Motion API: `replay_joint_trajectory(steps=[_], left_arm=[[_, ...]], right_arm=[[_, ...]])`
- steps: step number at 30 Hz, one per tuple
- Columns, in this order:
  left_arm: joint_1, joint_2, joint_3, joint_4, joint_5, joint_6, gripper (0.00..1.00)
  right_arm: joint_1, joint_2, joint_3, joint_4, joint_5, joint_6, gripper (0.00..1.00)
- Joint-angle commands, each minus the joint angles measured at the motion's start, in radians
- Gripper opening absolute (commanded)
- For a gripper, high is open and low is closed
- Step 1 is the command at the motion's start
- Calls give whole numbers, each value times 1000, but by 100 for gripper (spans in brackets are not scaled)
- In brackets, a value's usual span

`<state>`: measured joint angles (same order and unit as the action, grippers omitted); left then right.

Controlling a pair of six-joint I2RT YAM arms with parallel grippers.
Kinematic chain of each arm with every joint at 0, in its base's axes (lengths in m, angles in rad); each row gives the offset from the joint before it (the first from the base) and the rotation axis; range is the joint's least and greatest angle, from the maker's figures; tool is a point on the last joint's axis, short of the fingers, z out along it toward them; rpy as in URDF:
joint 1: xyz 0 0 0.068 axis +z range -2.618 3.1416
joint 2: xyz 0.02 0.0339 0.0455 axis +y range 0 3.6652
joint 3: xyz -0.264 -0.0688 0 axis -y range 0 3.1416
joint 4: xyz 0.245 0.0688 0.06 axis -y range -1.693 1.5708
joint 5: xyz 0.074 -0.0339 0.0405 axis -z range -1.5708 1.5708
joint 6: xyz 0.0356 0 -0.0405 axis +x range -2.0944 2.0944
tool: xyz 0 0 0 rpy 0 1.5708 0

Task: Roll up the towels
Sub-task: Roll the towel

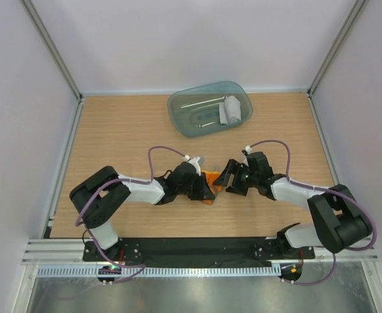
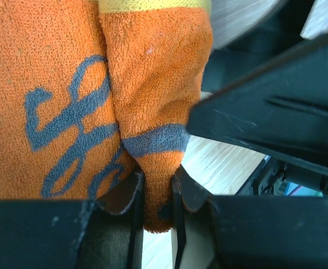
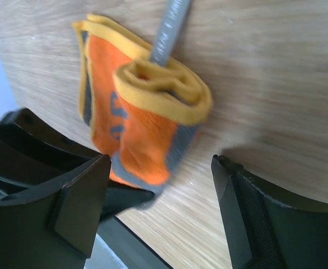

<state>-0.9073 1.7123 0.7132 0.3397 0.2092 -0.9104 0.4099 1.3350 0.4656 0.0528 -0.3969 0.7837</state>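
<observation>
The orange towel [image 3: 147,112], loosely rolled at mid-bench [image 1: 113,130], is clenched at one edge by the left tool [image 2: 157,196] while the right tool [image 3: 159,179] stands released, so the roll could unwind.

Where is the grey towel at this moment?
In the top view, the grey towel lies inside the teal tray, at its right end, near the table's far edge.
</observation>
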Motion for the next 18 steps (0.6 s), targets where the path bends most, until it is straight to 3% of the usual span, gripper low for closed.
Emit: replay_joint_trajectory(steps=[1, 5, 9, 10, 11, 12, 14, 15, 18], left_arm=[[5, -20, -23, 70, 42, -24, 0], [15, -29, -47, 123, 65, -38, 0], [19, -42, -43, 102, 70, -22, 0], [19, -46, -41, 94, 64, -18, 4], [19, -54, -41, 76, 55, -7, 8], [19, -59, -40, 62, 44, 2, 19], [18, -81, -29, -3, 4, 24, 29], [18, -91, -24, -28, -13, 54, 41], [5, -137, 11, -174, -115, 123, 51]], right_arm=[[24, 76, -8, 203, 7, 61, 81], [47, 135, 19, 222, 30, 66, 77], [56, 144, 47, 164, 50, 54, 37], [67, 142, 76, 129, 62, 39, 23], [72, 144, 93, 95, 69, 10, 19], [75, 144, 108, 34, 85, -3, 17], [89, 144, 149, -31, 110, -29, 13], [90, 142, 163, -95, 131, -52, 13], [102, 142, 212, -190, 150, -80, 12]])
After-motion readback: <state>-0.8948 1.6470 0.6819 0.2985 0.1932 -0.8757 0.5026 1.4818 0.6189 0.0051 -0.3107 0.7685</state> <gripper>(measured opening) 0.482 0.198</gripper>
